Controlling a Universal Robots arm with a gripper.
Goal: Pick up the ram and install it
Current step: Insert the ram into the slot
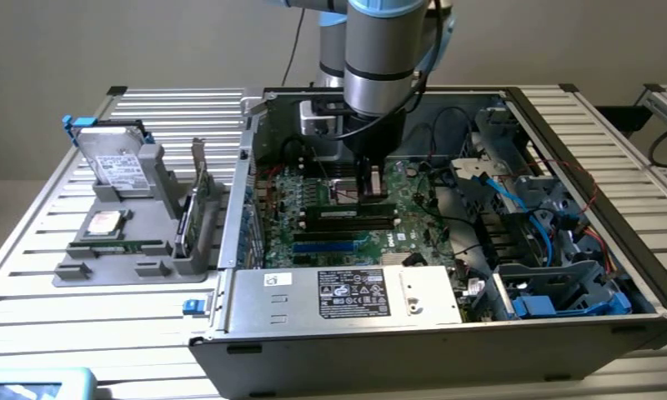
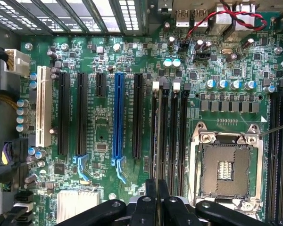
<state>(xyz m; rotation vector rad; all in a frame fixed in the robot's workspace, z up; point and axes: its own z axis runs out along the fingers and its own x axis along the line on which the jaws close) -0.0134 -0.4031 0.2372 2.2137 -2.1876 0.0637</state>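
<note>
The long, thin green ram stick (image 1: pixel 352 208) (image 2: pixel 159 141) stands on edge along the black memory slots (image 2: pixel 175 136) of the green motherboard (image 1: pixel 311 240) (image 2: pixel 104 127), clamped between the closed black fingers of the gripper (image 1: pixel 367 196) (image 2: pixel 158 188). The board lies inside the open grey computer case (image 1: pixel 423 354); well apart, on the exterior view's left, a grey rack (image 1: pixel 111 271) holds a silver hard drive (image 1: pixel 117 162)

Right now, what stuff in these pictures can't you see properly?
Exterior view: whether the memory stick in the gripper is pushed fully into its slot; the gripper covers its middle.
Exterior view: writing on the white sticker, too small.
Exterior view: a teal thing in a bottom corner, cut off by the edge.
Wrist view: part of the green board, hidden behind the gripper's black links.
</note>
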